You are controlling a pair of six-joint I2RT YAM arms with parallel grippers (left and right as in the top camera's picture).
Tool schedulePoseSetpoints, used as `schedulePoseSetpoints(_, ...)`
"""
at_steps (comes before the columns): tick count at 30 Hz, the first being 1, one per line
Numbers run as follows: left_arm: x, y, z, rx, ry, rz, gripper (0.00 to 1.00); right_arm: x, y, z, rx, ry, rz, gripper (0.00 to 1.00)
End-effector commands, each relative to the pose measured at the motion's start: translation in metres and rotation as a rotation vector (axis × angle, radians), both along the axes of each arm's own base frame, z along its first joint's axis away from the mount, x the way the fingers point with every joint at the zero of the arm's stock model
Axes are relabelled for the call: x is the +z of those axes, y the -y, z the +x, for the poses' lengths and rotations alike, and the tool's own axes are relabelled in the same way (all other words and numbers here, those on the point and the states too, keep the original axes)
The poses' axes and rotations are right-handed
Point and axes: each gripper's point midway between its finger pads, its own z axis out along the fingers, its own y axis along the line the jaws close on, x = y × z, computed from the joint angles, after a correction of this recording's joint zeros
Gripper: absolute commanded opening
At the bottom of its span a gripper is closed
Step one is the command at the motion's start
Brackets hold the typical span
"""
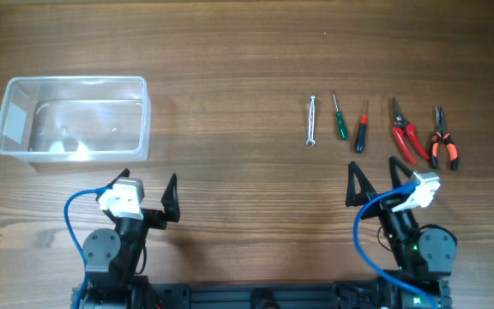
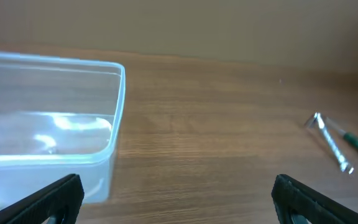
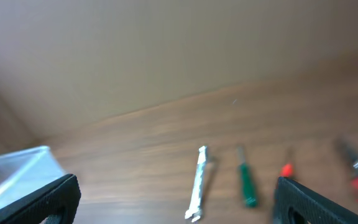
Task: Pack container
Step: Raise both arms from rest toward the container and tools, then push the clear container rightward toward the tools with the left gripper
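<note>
Plainly the container (image 1: 147, 110) sits unpacked; my left gripper (image 1: 148, 182) and right gripper (image 1: 374, 172) gape empty, so the wrench (image 1: 311, 120) ahead awaits my right.

Clear container (image 1: 75, 80), green screwdriver (image 1: 340, 127), red cutters (image 1: 400, 127) (pliers (image 1: 441, 136) seemingly orange-black)

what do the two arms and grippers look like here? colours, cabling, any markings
The left arm and right arm are black and grey with round joint housings. The left gripper and right gripper each have two black, tapered fingers. A white block sits at each wrist, and a blue cable loops back from it. No markings are legible.
</note>
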Motion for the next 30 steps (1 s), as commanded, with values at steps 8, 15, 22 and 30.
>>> schedulePoseSetpoints(8, 0.097, -0.022, 0.017, 0.179, -0.001, -0.200, 1.00, 0.051, -0.014, 0.035, 0.077, -0.334, 0.161, 1.00)
schedulePoseSetpoints(15, 0.109, -0.028, 0.076, 0.215, -0.328, -0.080, 1.00, 0.068, -0.010, 0.106, 0.152, -0.563, -0.059, 1.00)
schedulePoseSetpoints(22, 0.115, -0.043, 0.156, 0.238, -0.601, -0.009, 1.00, 0.041, 0.004, 0.146, 0.185, -0.824, 0.006, 1.00)
schedulePoseSetpoints(30, 0.034, -0.038, 0.158, 0.132, -0.874, 0.114, 0.97, -0.001, 0.086, 0.122, -0.150, -1.034, -0.119, 1.00)
